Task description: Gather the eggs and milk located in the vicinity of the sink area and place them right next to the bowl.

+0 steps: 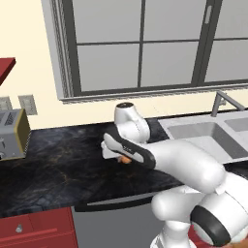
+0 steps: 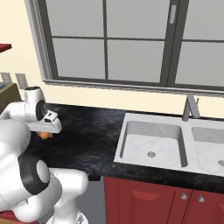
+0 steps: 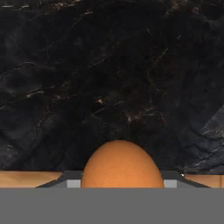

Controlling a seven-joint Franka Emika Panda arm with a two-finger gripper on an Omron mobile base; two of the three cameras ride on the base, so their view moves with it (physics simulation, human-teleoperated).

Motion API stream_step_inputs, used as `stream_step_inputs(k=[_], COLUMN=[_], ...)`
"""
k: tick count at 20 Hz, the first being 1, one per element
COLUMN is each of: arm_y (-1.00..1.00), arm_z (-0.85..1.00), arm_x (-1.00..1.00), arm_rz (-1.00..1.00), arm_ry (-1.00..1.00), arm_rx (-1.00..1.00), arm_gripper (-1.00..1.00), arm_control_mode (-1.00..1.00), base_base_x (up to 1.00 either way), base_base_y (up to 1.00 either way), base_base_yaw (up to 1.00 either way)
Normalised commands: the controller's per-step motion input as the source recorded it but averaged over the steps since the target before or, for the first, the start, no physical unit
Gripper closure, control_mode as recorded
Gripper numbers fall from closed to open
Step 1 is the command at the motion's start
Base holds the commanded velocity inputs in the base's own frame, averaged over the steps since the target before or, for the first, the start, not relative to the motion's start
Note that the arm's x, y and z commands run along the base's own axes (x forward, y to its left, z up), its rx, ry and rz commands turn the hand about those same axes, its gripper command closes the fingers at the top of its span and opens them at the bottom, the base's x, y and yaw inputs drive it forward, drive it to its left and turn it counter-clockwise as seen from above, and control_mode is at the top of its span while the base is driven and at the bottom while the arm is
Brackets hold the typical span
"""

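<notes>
A small orange-brown egg [image 3: 120, 162] sits between my gripper's [image 3: 121, 183] dark fingertips, which press against its two sides. From the left base view, the egg [image 1: 125, 160] peeks out under the white hand, and my gripper [image 1: 123, 157] is low over the black marble counter [image 1: 63, 164]. The right base view has the egg [image 2: 45, 136] under the hand at the gripper [image 2: 46, 133], well left of the sink [image 2: 151, 142]. The gripper is shut on the egg. The milk and the bowl are out of view.
A pale double-basin sink [image 1: 206, 135] with a grey faucet [image 1: 221, 101] lies to the right of the arm. A toaster [image 1: 12, 133] stands at the counter's far left, by wall outlets. A window runs behind the counter. Red cabinets sit below.
</notes>
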Motion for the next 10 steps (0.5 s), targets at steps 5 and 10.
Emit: stream_step_inputs(k=[5,10], arm_y=[-0.53,-0.93], arm_z=[1.0,0.88], arm_x=[-1.0,-0.76], arm_rz=[0.09,0.08], arm_ry=[-0.14,-0.1], arm_rx=[0.0,0.0], arm_gripper=[1.0,1.0], arm_control_mode=[-1.0,-1.0], base_base_x=[0.0,0.0], base_base_y=[0.0,0.0], base_base_yaw=[0.0,0.0])
